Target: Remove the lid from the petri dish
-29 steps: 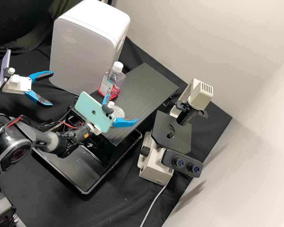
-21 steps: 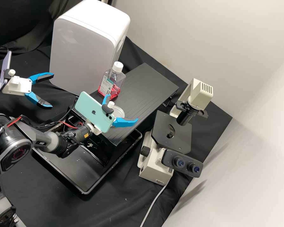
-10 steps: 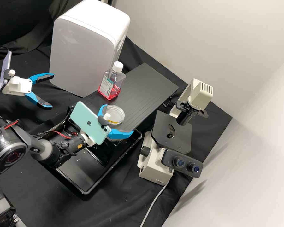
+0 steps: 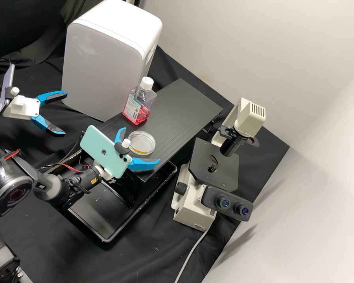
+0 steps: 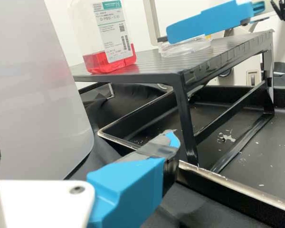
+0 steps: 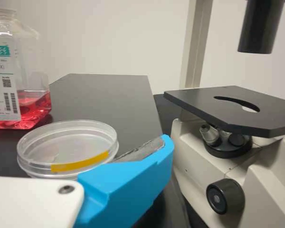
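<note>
Round dish [image 4: 141,142], lid [image 6: 66,140] on, lies flat & face-up on shelf [image 4: 185,106]; R gripper [image 4: 141,147] gapes at its 7 o'clock, L gripper [image 4: 63,113] gapes far off at 9.

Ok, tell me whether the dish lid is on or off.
On: the lid covers the dish, resting flat on the black shelf.

- Petri dish [image 4: 141,151], lid [image 4: 142,141] on, sits on the black rack [image 4: 185,110] near a bottle of red liquid [image 4: 137,104].
- Right gripper [image 4: 142,144], 2 fingers spread, hangs just beside the dish.
- Left gripper [image 4: 63,113] hangs spread wide near the white appliance [image 4: 106,51].
</note>
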